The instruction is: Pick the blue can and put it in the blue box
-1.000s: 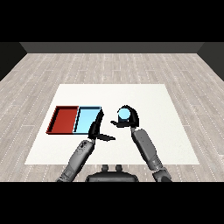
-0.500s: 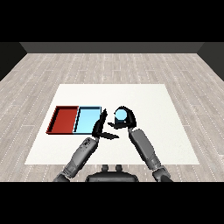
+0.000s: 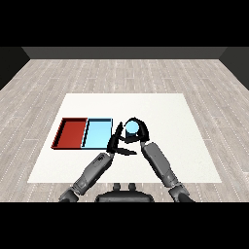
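Two trays sat side by side on the white table point(image 3: 165, 112): red tray point(image 3: 71, 133) on the far side from the can, light blue tray point(image 3: 97, 133) touching it and nearer the can. Blue can point(image 3: 132, 128) was just beside the blue tray's right edge, not inside it, light blue top facing up. Right hand point(image 3: 138, 130) was curled round the can, black fingers arching over its top and down both sides. Looked lifted off the table, though contact with the surface was hard to judge from this angle. Right forearm point(image 3: 160, 165) ran from the lower right up to the can. Left hand point(image 3: 116, 141) sat just beside the blue tray's near right corner, close to the can on its left, fingers straight and spread, holding nothing; one finger pointed up past the tray's edge, another out under the can. Left forearm point(image 3: 90, 172) came in from the lower left, below the blue tray. Both trays held nothing.
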Tool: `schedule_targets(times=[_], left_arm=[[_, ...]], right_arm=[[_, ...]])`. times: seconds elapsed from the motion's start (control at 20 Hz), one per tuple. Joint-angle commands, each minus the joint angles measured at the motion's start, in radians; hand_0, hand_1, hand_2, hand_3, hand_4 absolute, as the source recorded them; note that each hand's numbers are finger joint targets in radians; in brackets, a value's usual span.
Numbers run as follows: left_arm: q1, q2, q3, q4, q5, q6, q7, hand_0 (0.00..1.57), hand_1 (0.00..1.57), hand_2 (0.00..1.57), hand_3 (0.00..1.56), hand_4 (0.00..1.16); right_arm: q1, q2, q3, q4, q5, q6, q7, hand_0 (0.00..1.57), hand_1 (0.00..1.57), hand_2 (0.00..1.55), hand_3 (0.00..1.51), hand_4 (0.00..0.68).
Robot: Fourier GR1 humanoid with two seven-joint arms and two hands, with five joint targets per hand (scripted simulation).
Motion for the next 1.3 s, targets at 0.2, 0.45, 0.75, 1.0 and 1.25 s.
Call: schedule_targets(times=[0.2,0.45,0.75,1.0,1.25], left_arm=[[-0.104,0.000,-0.051,0.142,0.106,0.035,-0.059,0.00,0.00,0.00,0.00,0.00],[-0.039,0.000,-0.009,0.051,0.020,0.010,0.015,0.00,0.00,0.00,0.00,0.00],[-0.178,0.000,-0.046,0.184,0.128,0.049,-0.018,0.00,0.00,0.00,0.00,0.00],[-0.114,0.000,-0.074,0.105,0.100,0.065,-0.025,0.00,0.00,0.00,0.00,0.00],[-0.201,0.001,-0.158,0.166,0.178,0.141,-0.044,0.00,0.00,0.00,0.00,0.00]], right_arm=[[-0.008,0.000,0.062,-0.044,-0.036,-0.057,0.015,1.42,1.42,1.46,1.36,0.559],[0.035,-0.033,0.013,-0.128,0.001,0.007,0.073,1.43,1.43,1.46,1.38,0.552],[-0.045,0.000,0.029,0.054,-0.044,0.005,-0.025,1.42,1.42,1.46,1.37,0.541],[0.006,0.000,0.177,-0.014,-0.069,-0.114,-0.021,1.45,1.45,1.46,1.37,0.525],[-0.026,0.000,0.144,-0.007,-0.034,-0.081,-0.010,1.43,1.43,1.45,1.35,0.522]])
